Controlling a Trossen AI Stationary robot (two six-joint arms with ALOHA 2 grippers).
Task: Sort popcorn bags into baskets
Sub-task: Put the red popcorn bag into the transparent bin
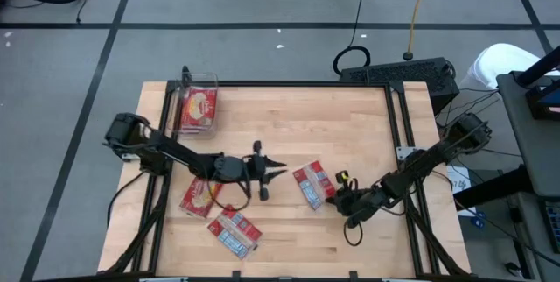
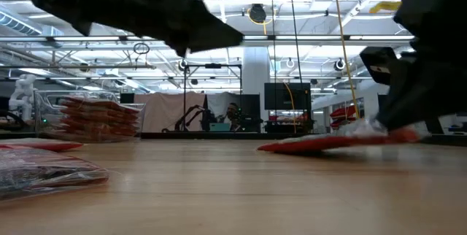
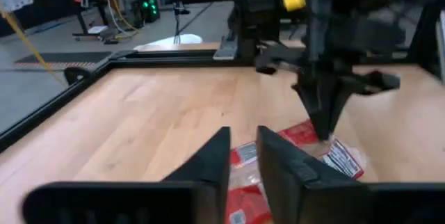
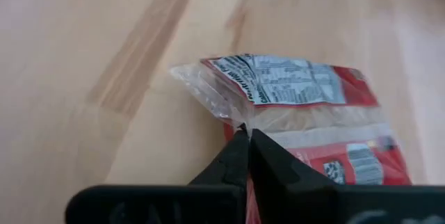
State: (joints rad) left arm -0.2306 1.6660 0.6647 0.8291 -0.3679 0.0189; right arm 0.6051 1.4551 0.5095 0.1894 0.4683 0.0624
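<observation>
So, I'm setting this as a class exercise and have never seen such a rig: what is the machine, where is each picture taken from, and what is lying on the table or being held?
It is a robot with two dark arms working at a wooden table. One picture looks straight down from above, one looks level across the table top, and two come from cameras on the arms' wrists.

From above, a clear basket at the far left corner already holds red popcorn bags. Two bags lie loose at the near left, and another lies right of centre.

The right gripper is down at that bag and shut on the clear edge of its wrapper. The left gripper hangs above mid-table, holding nothing, its fingers slightly apart.
</observation>
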